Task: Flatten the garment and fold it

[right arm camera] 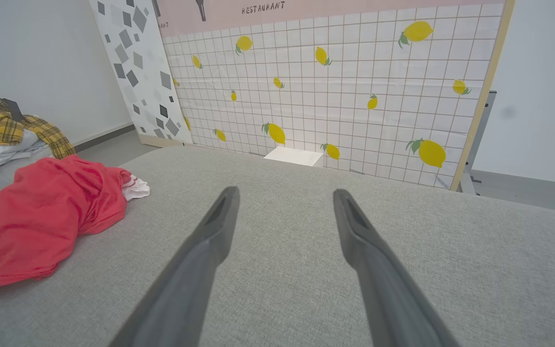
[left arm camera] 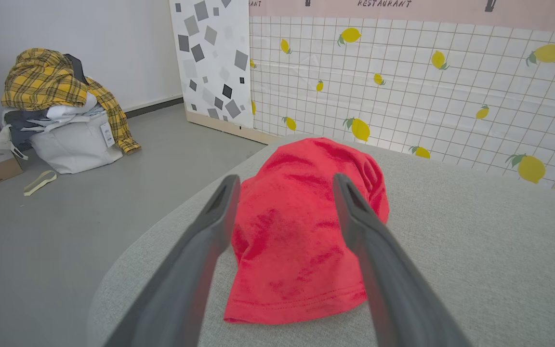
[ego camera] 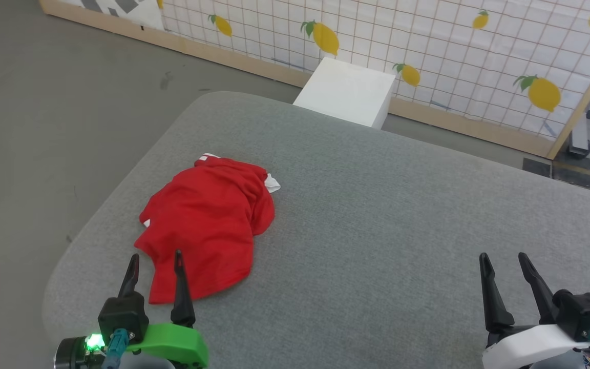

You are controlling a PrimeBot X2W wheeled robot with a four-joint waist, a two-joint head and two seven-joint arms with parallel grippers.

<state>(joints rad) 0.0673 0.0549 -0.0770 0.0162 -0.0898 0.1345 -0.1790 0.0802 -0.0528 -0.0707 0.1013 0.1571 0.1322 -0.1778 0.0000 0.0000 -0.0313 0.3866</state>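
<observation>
Currently well above grey cushion (ego camera: 377, 215), left jaws apart facing crumpled garment (ego camera: 208, 220), right jaws apart, both pointing forward

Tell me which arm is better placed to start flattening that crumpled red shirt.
Left. The left gripper is open at the garment's near hem, framing it between its fingers. The right gripper, also open, sits over bare cushion well to the side.

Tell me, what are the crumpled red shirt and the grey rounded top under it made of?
The crumpled red shirt looks like soft, matte knit cloth: it slumps in folds and has a stitched hem. The grey rounded top looks like woven upholstery fabric, finely speckled; whether it is padded is unclear.
</observation>
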